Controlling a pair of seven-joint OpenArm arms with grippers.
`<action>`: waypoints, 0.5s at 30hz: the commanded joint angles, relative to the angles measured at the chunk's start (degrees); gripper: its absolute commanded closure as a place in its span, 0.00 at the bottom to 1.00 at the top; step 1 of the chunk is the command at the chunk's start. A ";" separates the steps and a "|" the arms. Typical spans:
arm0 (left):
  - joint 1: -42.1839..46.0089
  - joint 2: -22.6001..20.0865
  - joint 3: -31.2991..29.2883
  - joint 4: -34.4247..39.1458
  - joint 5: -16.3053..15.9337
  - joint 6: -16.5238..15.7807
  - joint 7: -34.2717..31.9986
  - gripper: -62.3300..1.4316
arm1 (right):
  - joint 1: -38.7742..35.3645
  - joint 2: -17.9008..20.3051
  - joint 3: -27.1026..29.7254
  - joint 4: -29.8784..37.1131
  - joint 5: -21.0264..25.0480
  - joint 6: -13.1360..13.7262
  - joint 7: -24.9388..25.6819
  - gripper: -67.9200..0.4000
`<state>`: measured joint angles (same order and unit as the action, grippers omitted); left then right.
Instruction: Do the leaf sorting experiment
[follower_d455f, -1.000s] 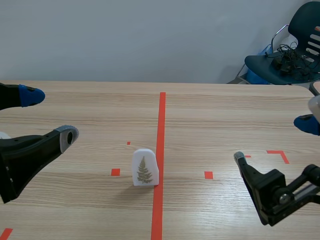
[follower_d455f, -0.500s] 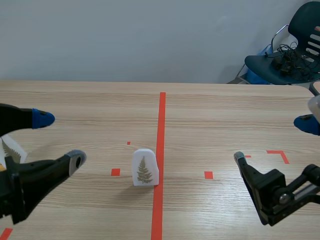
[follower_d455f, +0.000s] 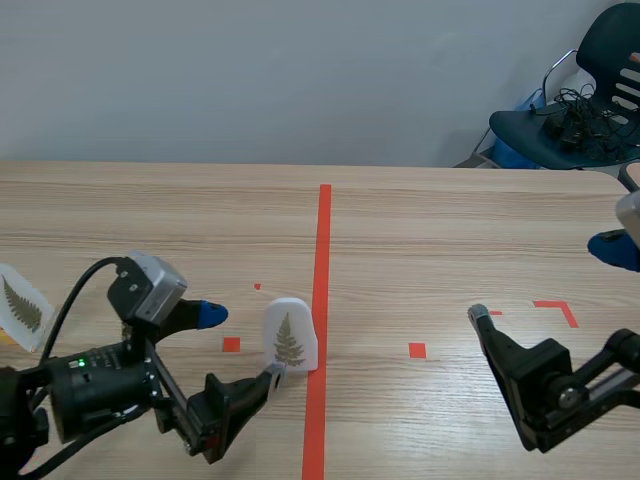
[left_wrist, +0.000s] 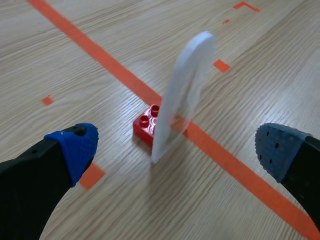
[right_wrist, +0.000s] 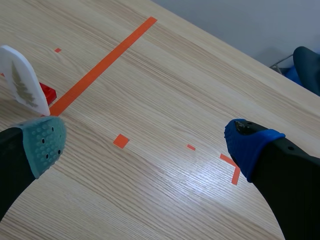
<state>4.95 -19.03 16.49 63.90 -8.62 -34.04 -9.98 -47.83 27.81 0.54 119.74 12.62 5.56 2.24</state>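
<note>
Just left of the tape line (follower_d455f: 322, 300) that runs down the middle of the surface (follower_d455f: 450, 220), a white leaf card (follower_d455f: 290, 335) stands upright, printed with a green fern. Its lower edge sits in a small red brick (left_wrist: 147, 125), which rests on the wood beside the line.

The left hand (follower_d455f: 241, 347) lies low on the near left side with its fingers spread wide. The blue pad is on the card's left and the grey pad is close to the card's near corner. From the left wrist, the card is seen edge-on, between the two pads and a little ahead of them, with a clear gap on either side. This hand holds nothing.

The right hand (follower_d455f: 545, 280) is well apart from the card, raised well above the near right side. It is also spread wide and holds nothing.

A second card (follower_d455f: 20, 305) with a fern print lies at the far left edge of the surface. Beyond the surface's far right corner stands a dark chair (follower_d455f: 590, 110) with cables heaped on its seat.
</note>
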 joint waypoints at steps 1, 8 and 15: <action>-1.36 1.36 1.22 0.81 1.20 2.75 -1.44 0.00 | 0.07 0.42 0.31 1.44 0.26 0.02 0.42 0.00; -6.25 3.82 6.60 -5.03 3.72 6.34 -3.78 0.00 | 0.07 0.42 0.31 1.44 0.26 0.02 0.35 0.00; -6.23 3.91 6.75 -5.03 3.74 6.34 -5.64 0.60 | 0.07 0.42 0.31 1.44 0.26 0.02 0.20 0.00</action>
<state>-1.39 -14.76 23.90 57.01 -4.47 -27.44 -14.87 -47.83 27.81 0.54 119.74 12.64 5.56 1.78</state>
